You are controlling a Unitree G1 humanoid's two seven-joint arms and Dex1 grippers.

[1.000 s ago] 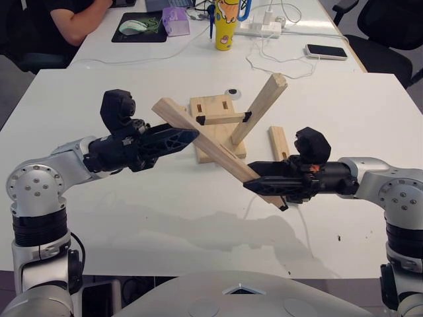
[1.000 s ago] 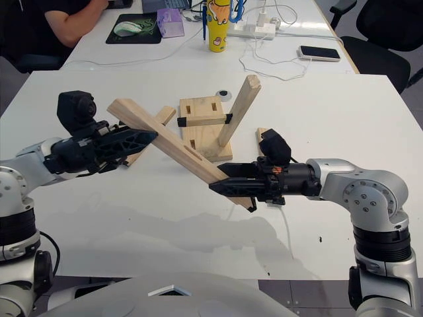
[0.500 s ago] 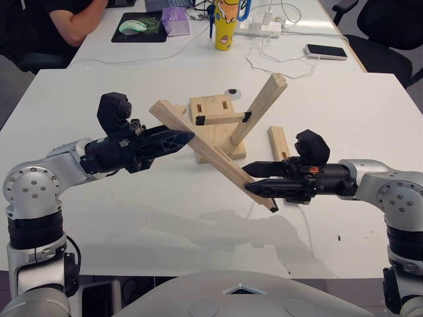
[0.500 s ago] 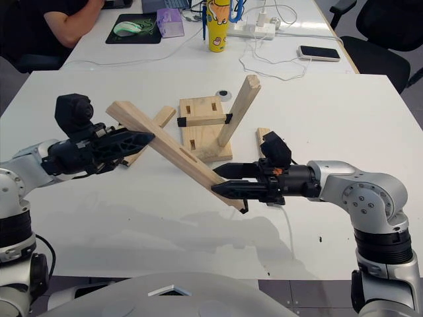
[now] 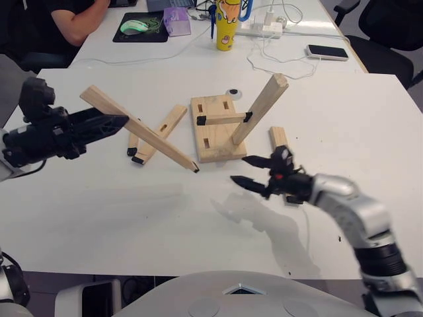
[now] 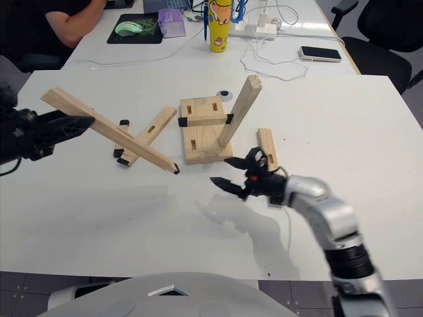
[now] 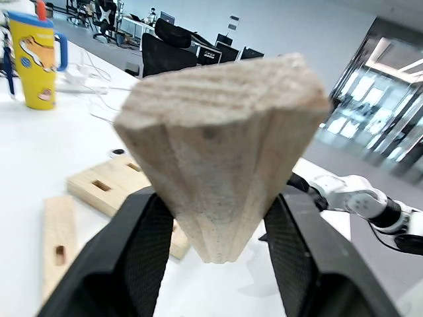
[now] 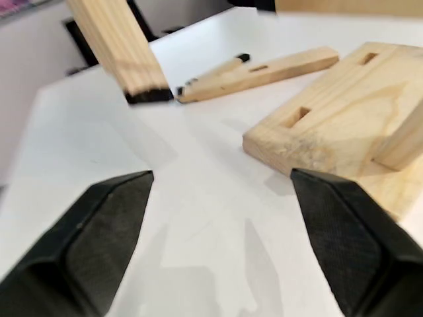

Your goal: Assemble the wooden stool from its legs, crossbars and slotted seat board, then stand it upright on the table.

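My left gripper [image 5: 106,124] is shut on the upper part of a long wooden leg [image 5: 149,134], held off to the left. The leg slants down to a black-tipped end [image 8: 141,92] near the front left corner of the slotted seat board [image 5: 206,142]. In the left wrist view the leg's cut end [image 7: 221,152] sits between my fingers [image 7: 142,261]. A second leg [image 5: 261,107] stands tilted on the board, with a crossbar [image 5: 225,119] joined to it. My right gripper [image 5: 243,170] hovers open just in front of the board, holding nothing.
A loose leg [image 5: 164,131] and a short crossbar [image 5: 134,144] lie left of the board, and another leg lies to its right. A small black disc [image 5: 232,92] sits behind the board. On the far table are a yellow cup [image 5: 226,26], a phone [image 5: 326,51] and cables.
My right gripper let go of the long leg, opened and moved down toward the table. My left arm swung far to the left, carrying the leg with it.
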